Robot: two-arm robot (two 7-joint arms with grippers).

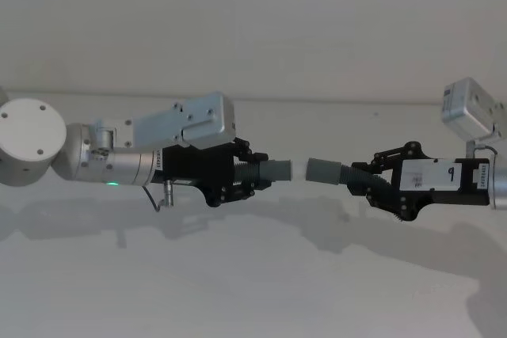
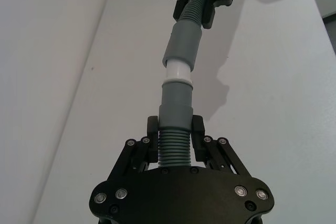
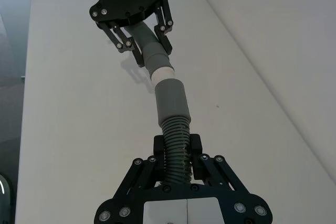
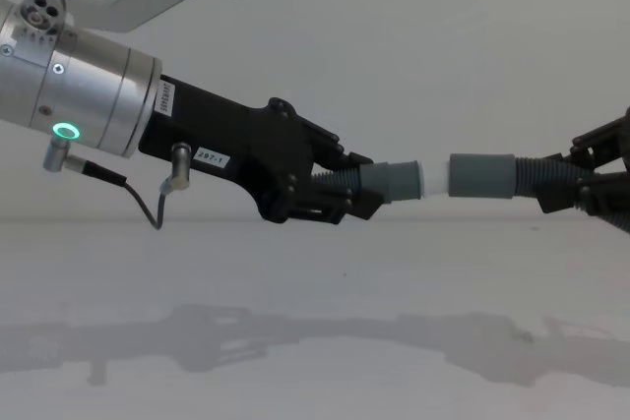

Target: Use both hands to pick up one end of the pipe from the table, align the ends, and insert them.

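Observation:
Both pipe pieces hang in the air above the table [image 1: 238,290], facing each other end to end. My left gripper [image 1: 252,173] is shut on the ribbed part of the left piece [image 2: 173,150], whose grey cuff [image 4: 389,182] carries a white tip [image 4: 431,179]. My right gripper [image 1: 366,181] is shut on the ribs of the right piece [image 3: 176,145], its grey cuff [image 4: 482,176] pointing left. The white tip [image 2: 177,72] meets the mouth of the right cuff [image 2: 182,45] and most of it still shows. The two cuffs stand roughly in line.
A pale wall [image 1: 253,21] rises behind the table's far edge. A thin cable [image 4: 157,199] dangles under the left wrist, near its green ring light [image 4: 66,131]. A white camera block [image 1: 467,108] sits on the right wrist.

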